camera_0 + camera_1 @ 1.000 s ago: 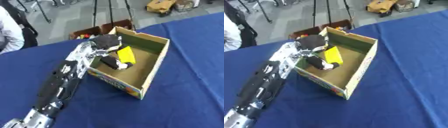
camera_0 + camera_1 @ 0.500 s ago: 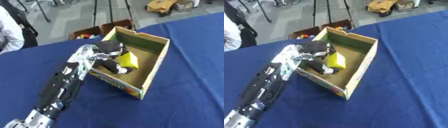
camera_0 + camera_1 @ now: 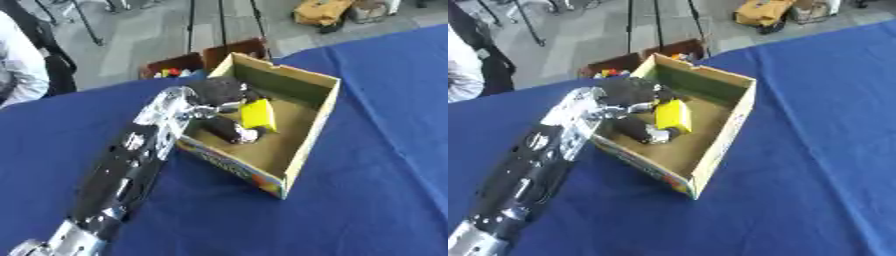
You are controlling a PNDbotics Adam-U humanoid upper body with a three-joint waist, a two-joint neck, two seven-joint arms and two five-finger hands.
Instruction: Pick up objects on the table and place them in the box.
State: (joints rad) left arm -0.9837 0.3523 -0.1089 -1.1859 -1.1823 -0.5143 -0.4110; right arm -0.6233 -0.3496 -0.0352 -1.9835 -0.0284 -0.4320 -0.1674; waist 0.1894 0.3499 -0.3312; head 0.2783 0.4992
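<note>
An open cardboard box (image 3: pixel 306 130) stands on the blue table (image 3: pixel 367 190), set at an angle. My left arm comes up from the lower left and reaches over the box's near-left wall. Inside the box, my left hand (image 3: pixel 220 91) is curled round a yellow block-shaped object (image 3: pixel 258 114), with dark fingers (image 3: pixel 229 132) below it near the box floor. Whether the yellow object touches the floor of the box I cannot tell. My right hand shows in no view.
Beyond the table's far edge a brown crate (image 3: pixel 188 62) with small coloured things stands on the floor, with tripod legs and a yellow bag (image 3: pixel 319 11) further back. A person in white (image 3: pixel 19 65) stands at the far left.
My left hand has sunk a little deeper into the box with the yellow object, which has turned more upright. The box has stayed where it was.
</note>
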